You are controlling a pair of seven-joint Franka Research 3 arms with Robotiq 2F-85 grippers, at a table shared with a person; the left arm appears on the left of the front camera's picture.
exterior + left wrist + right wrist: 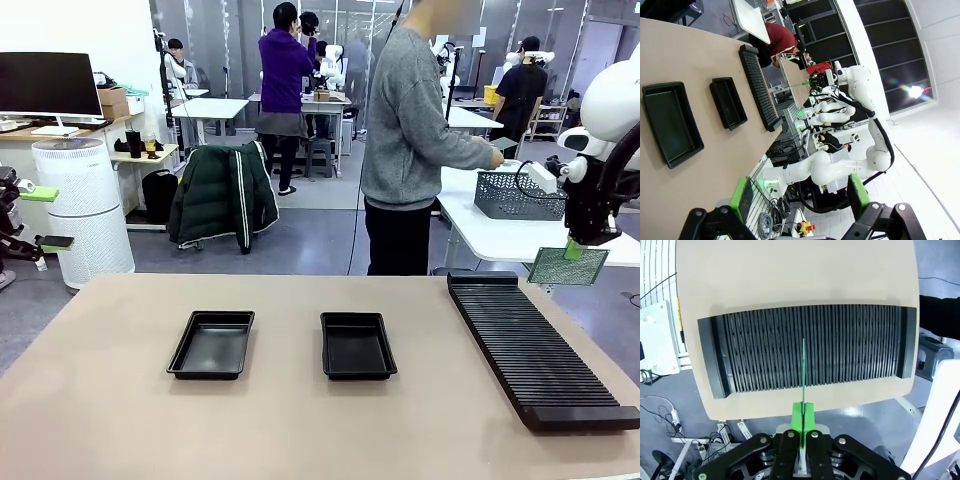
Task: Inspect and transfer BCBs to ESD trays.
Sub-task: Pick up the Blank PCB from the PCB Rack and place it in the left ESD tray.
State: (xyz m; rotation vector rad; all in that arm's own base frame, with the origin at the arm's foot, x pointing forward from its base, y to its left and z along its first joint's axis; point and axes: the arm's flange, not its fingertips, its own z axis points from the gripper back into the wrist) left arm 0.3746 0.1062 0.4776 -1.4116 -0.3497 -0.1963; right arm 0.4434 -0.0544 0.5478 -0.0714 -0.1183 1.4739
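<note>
Right gripper (573, 250): pads pressed together on the top edge of one BCB (568, 266), pinching it. The board hangs flat-face toward the front camera, speckled green, below the fingers. In the right wrist view the same gripper (803, 415) has the BCB (803, 365) edge-on, a thin green line running straight out from the pads.

Under the gripper: long black slotted rack (765, 350), its slots parallel to the board's edge. The board is lifted clear of it, not touching. From the front the rack (535, 345) lies on the tan table (300, 430), below the gripper and toward the robot.

Left gripper (801, 197): fingers spread wide, nothing between them.

Two ESD trays (211, 345) (358, 346) sit side by side mid-table, well apart from the right gripper, off to its left beyond the rack. Nothing visible inside either. Left wrist view shows both trays (672, 125) (729, 102) with the rack beyond them.

Behind the right gripper: a grey mesh basket (515, 195) on a white table, and a person (410, 130) in a grey sweater reaching toward it.
</note>
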